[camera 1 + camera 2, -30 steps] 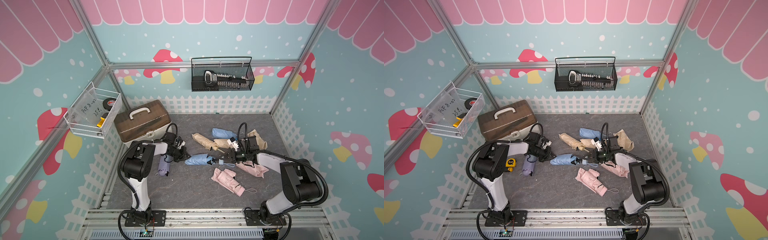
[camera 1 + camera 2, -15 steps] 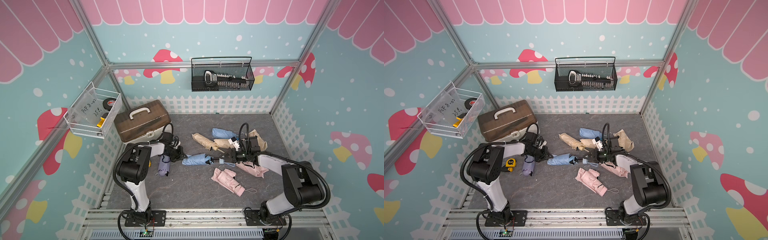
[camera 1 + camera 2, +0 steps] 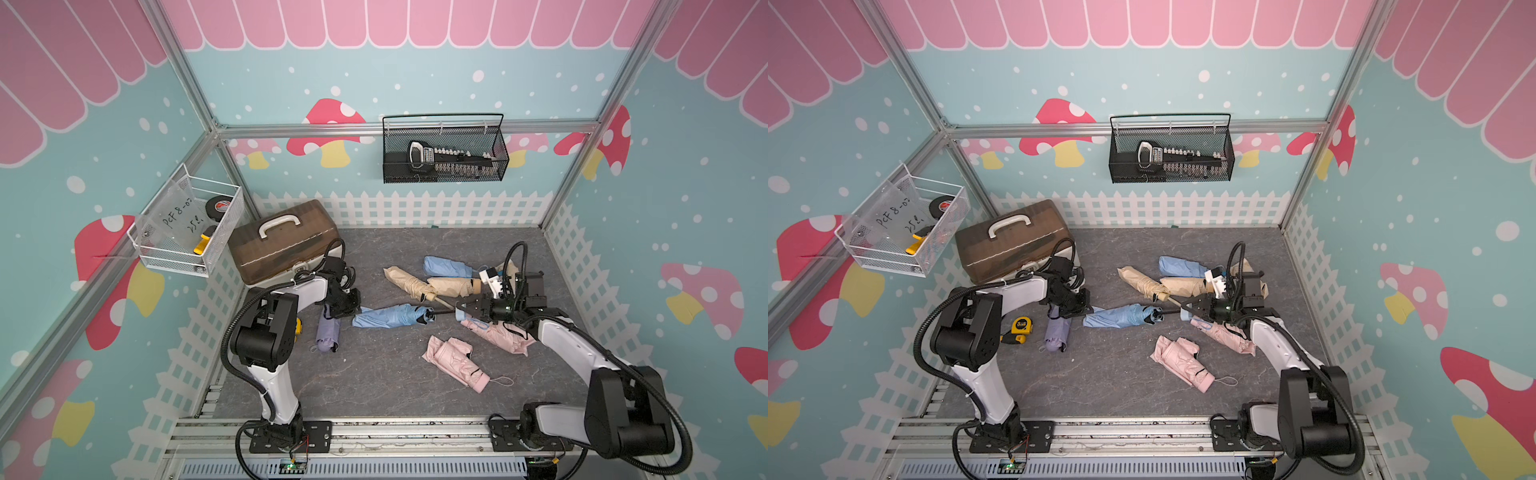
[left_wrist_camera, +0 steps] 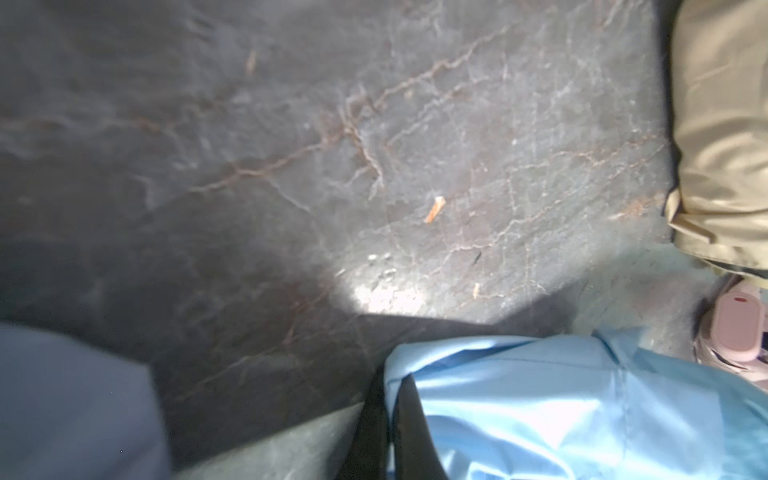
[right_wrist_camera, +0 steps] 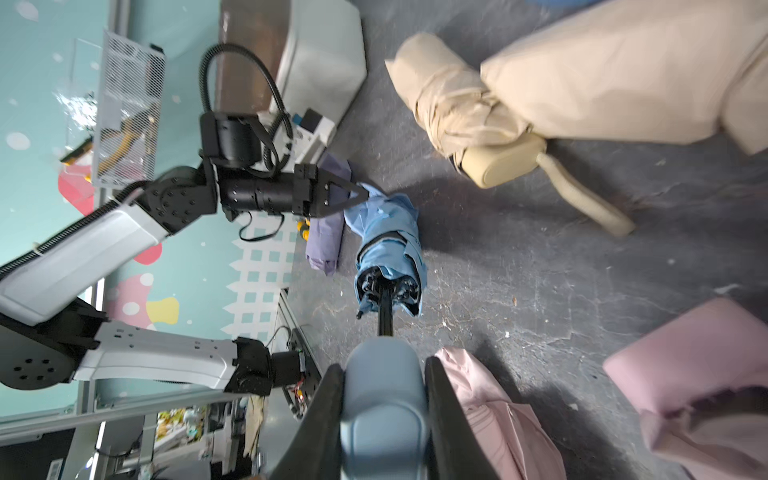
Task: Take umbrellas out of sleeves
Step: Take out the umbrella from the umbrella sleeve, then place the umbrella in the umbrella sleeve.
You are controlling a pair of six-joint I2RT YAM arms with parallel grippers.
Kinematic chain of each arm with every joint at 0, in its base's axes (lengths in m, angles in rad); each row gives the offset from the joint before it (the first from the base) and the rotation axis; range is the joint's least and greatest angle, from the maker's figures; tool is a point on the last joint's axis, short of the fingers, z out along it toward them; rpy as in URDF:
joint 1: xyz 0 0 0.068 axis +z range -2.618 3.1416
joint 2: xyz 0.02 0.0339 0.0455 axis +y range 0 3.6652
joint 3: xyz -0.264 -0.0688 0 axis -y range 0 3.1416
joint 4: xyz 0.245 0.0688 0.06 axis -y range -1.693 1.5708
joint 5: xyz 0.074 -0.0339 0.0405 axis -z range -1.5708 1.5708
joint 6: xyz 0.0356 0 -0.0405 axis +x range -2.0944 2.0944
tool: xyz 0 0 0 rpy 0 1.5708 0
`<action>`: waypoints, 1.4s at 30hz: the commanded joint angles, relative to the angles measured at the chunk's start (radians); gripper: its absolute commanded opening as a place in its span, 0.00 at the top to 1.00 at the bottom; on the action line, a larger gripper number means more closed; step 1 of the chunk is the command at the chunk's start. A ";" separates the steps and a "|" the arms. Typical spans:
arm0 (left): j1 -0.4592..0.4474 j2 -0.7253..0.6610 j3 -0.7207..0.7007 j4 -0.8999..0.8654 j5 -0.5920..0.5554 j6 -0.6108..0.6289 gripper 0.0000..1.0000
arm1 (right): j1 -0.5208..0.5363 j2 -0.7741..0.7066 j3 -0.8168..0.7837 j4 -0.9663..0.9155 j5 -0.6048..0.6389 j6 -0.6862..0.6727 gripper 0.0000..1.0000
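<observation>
Right wrist view: right gripper (image 5: pixel 384 370) clamps the handle (image 5: pixel 384 415) of the blue umbrella (image 5: pixel 390 282). Its black shaft (image 5: pixel 384 311) points straight at the left gripper (image 5: pixel 362 193), which is pressed together on the blue sleeve (image 5: pixel 386 220) tip. The canopy sits partly inside the sleeve, crosswise mid-desk (image 3: pixel 374 395). Brown toolbox (image 3: pixel 286 249) closed.
</observation>
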 commanded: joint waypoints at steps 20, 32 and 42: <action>-0.076 0.046 0.019 0.014 0.065 -0.055 1.00 | 0.047 -0.115 0.063 0.228 -0.060 0.262 0.95; -0.103 0.041 -0.009 0.057 0.085 -0.103 1.00 | 0.109 0.124 0.035 0.417 0.004 0.246 0.96; -0.127 0.043 -0.016 0.055 0.066 -0.086 1.00 | 0.109 0.254 -0.012 0.625 0.020 0.327 0.96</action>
